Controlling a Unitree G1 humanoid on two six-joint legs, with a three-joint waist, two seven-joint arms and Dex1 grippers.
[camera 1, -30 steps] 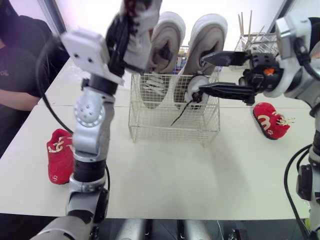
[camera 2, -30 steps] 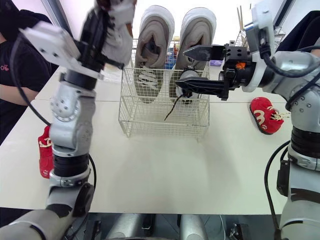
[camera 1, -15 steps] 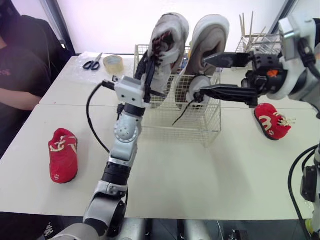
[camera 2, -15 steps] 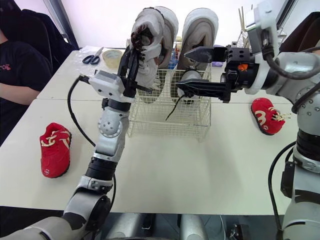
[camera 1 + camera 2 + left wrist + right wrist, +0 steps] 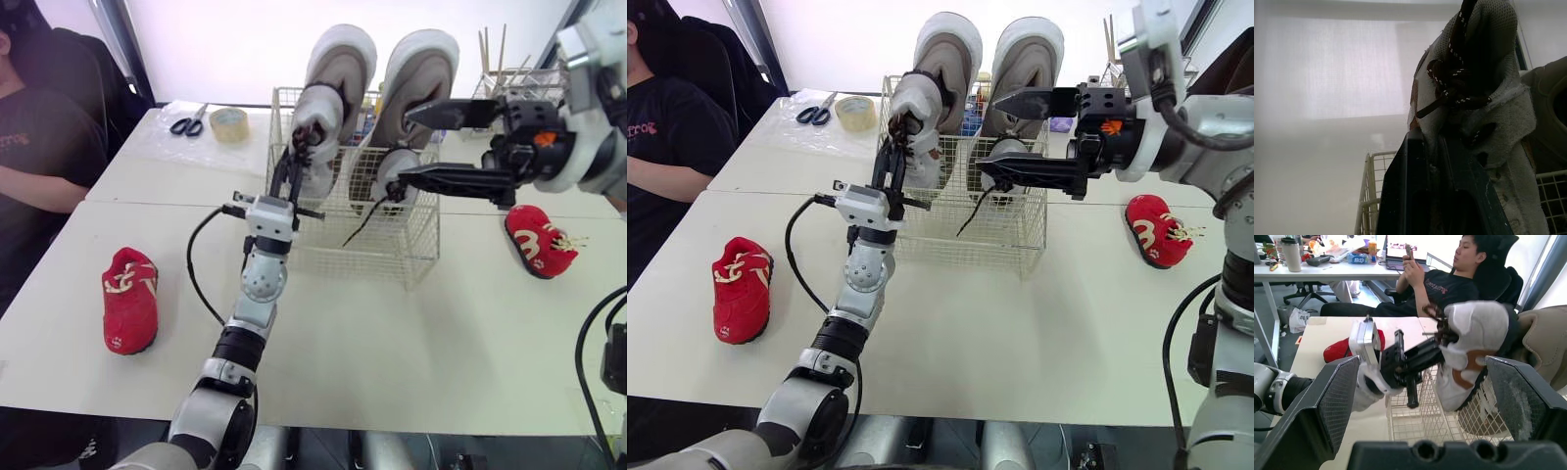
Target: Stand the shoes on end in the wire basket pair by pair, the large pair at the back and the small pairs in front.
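Pinching a small white shoe (image 5: 315, 119) by its laced tongue, the left hand (image 5: 290, 176) has its two fingers closed tight on it. The shoe stands upright at the front left of the wire basket (image 5: 392, 253), its lower end down past the rim; whether it rests on the basket's bottom cannot be told. At twelve o'clock behind it, two large beige shoes (image 5: 427, 61) stand on end side by side at the back of the basket, soles facing backward.

At three o'clock of the held shoe, a second small white shoe (image 5: 390, 174) sits in the front right of the basket, a dark lace (image 5: 355, 227) trailing out through the wire. The right hand (image 5: 405, 145) hovers there spread wide, holding nothing, its lower finger just beside that shoe.

On the table (image 5: 392, 343), one red shoe (image 5: 129, 311) lies at nine o'clock of the basket, well apart, and another red shoe (image 5: 539, 240) at three o'clock. Scissors (image 5: 186, 124) and a tape roll (image 5: 228, 123) lie near each other at ten o'clock. A person (image 5: 39, 147) sits beyond the table's left edge.
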